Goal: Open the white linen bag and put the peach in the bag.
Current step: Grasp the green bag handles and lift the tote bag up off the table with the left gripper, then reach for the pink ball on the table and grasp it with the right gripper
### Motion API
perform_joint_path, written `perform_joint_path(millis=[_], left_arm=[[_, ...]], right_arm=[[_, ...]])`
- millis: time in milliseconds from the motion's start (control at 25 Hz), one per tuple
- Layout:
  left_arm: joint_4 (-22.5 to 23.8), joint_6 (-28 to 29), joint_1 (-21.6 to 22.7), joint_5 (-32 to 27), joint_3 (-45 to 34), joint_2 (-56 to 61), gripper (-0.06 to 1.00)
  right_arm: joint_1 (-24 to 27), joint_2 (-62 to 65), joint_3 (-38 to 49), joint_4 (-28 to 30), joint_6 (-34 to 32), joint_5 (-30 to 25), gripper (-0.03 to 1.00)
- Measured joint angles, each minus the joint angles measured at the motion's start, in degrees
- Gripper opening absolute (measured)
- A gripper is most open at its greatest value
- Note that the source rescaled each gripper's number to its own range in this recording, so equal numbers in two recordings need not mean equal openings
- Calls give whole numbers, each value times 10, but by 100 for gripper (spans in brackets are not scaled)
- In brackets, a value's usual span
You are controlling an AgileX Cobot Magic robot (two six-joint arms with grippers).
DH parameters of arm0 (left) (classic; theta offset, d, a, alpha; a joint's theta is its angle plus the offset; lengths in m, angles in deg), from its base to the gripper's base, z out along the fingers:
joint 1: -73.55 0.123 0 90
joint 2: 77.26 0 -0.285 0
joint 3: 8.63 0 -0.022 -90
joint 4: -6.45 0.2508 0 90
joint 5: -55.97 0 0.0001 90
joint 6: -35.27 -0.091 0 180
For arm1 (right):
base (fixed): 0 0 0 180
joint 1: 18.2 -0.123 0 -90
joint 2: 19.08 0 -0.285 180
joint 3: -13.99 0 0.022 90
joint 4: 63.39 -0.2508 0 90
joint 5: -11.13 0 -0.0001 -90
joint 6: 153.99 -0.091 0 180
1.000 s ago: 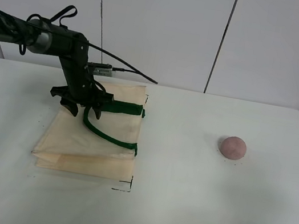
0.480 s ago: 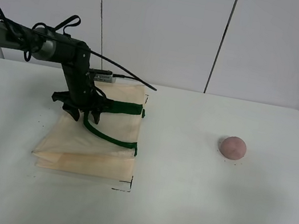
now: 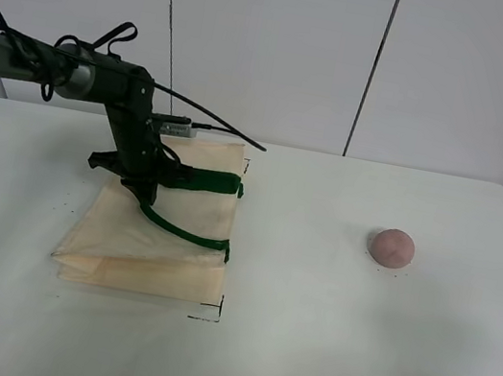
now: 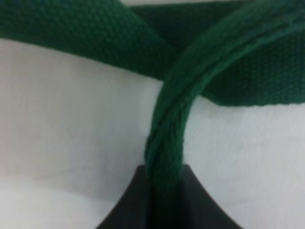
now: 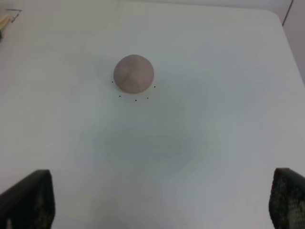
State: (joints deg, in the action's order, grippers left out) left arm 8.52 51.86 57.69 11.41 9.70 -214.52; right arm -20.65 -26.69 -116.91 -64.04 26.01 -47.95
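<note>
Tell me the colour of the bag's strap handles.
Dark green; the strap handles show it best in the left wrist view, against the white linen bag.

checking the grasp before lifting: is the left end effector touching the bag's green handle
Touching. The left wrist view shows the green handle pinched between the left end effector's two dark fingers, no gap.

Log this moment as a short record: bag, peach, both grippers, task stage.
bag: white linen bag lying flat on the table, not opened
peach: peach on the table, to the right of the bag and apart from it
left: left gripper shut on green handle of the bag
right: right gripper open, holding nothing, peach ahead of it
stage: handle gripped; peach not yet picked
</note>
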Motion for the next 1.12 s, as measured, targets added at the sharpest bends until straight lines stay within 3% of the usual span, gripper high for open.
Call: perform_joint_path(millis=[440,800,1120], left_arm=[[2,-26,0,-36,4,209,0],[-21,-101,0,-226,170,258,0],[-60,-119,0,-232,223,258,0]], right_arm=[[0,0,0,0,0,0,100],[0,0,0,0,0,0,100],[0,-16,0,0,-4,0,100]])
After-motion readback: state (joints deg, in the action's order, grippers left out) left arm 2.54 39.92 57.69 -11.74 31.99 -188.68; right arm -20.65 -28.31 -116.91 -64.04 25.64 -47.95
